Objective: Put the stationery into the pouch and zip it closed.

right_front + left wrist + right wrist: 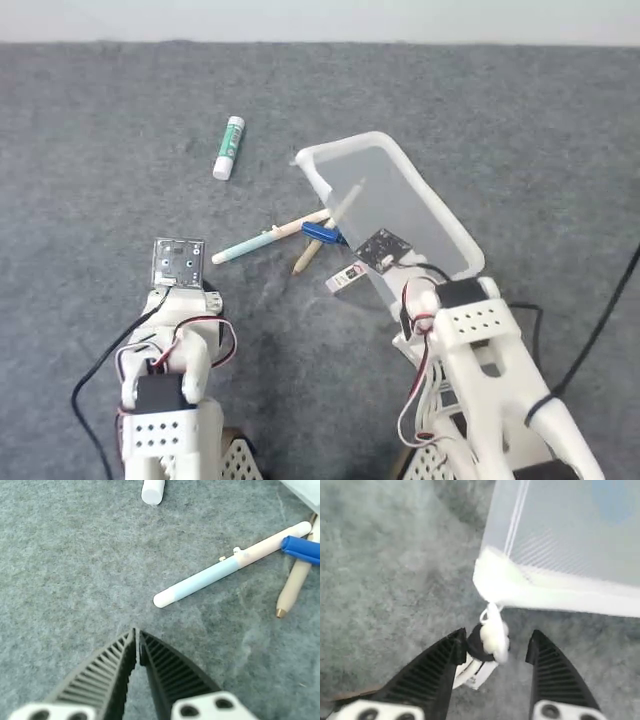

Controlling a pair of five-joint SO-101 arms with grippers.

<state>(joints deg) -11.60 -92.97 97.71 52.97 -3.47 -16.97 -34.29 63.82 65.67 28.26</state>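
a: pouch (410, 190), how far along is the job, going left to right?

b: barely begun, i'd judge. the left gripper (136, 632) is clenched on nothing, its ribbed black fingers pressed together above the grey mat (100, 150). next comes the glue stick (229, 147), a white cylinder with a green band, lying alone and well apart from the rest. then the pen (262, 240), smooth, pale blue running to cream; the wooden pencil (306, 257); a glossy blue piece (322, 233) crossing them; and a small white block (345, 278), maybe an eraser. all of it lies on the mat, outside.

a: and the pouch itself?

b: right of that heap, flat on the felt-like mat. it is a rounded rectangle of frosted, translucent plastic with a thick white rim. the pen's cream end reaches its edge. a faint streak shows through the wall; i cannot tell if it is an item.

a: the right side?

b: the right gripper (497, 637) is about half open, grasping nothing, its fingers either side of a white pull tab (492, 630) at the pouch corner. loading and zipping are both left to do.
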